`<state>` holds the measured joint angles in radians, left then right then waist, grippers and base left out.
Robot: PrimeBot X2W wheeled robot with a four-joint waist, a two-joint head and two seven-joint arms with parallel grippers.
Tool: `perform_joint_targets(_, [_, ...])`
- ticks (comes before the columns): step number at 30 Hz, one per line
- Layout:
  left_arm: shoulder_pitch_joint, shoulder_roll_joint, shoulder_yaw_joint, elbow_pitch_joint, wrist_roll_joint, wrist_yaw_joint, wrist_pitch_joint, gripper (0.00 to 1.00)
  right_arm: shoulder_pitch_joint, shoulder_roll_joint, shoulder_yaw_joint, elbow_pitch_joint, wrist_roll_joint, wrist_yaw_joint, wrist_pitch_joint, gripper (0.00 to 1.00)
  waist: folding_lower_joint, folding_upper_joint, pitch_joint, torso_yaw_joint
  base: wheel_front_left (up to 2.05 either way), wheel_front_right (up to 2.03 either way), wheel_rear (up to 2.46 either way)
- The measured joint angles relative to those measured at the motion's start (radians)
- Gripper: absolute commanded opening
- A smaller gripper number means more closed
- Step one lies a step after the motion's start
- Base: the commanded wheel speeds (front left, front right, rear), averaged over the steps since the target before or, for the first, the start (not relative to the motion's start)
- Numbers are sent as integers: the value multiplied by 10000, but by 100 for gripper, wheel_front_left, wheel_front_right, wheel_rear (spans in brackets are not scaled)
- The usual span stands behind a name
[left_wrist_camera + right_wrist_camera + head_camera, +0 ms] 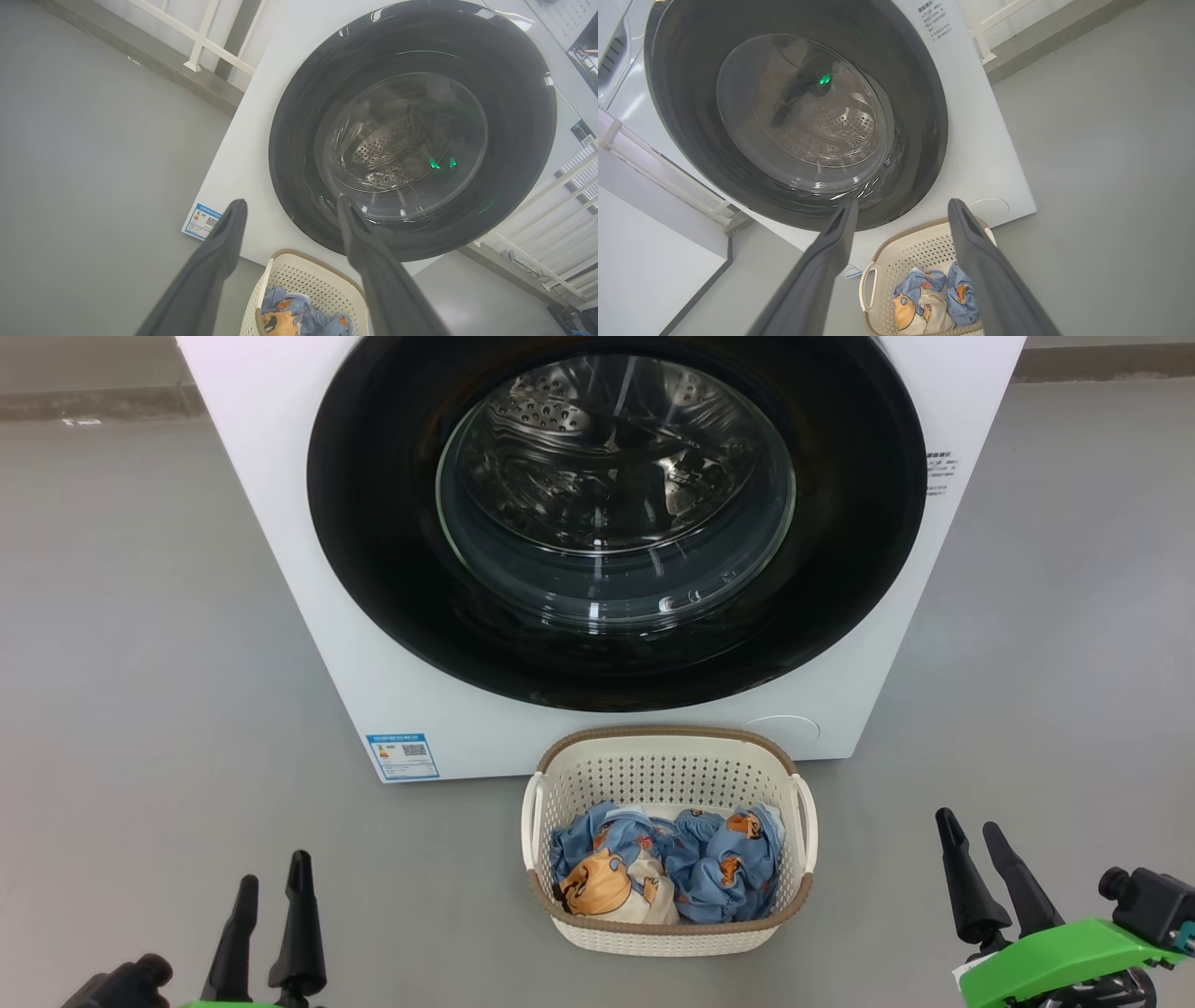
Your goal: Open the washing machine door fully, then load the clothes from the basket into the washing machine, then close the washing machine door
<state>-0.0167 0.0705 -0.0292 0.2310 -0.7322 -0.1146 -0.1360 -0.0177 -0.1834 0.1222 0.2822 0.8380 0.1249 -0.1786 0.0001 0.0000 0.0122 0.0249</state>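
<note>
The white washing machine (308,616) stands ahead with its round black-ringed washing machine door (616,513) shut flat against the front; the steel drum shows through the glass. On the floor before it sits the cream basket (667,761), holding light blue clothes (667,863) with orange cartoon prints. My left gripper (273,880) is open at the lower left, well left of the basket. At the lower right my right gripper (971,829) is open too, right of the basket. Both hold nothing. The left wrist view shows the door (411,130) and basket (308,280); the right wrist view shows the door (794,112) and clothes (929,298).
Grey floor (140,663) spreads on both sides of the machine. A blue label (403,756) is stuck low on the machine's left front. White railings (205,37) stand behind the machine, and a white wall or cabinet (649,252) lies beside it.
</note>
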Motion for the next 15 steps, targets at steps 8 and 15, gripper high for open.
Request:
perform_joint_targets(8, [-1,0,-63,-2,1160,-6,-249,100,-13,-2,6,48,-1110,0,-138,100,0,0,-16,12,0,0,0])
perform_joint_targets(15, [-6,0,-105,-48,1962,-10,-451,100,-129,-6,-2,40,-1877,0,-267,100,0,0,20,26,0,0,0])
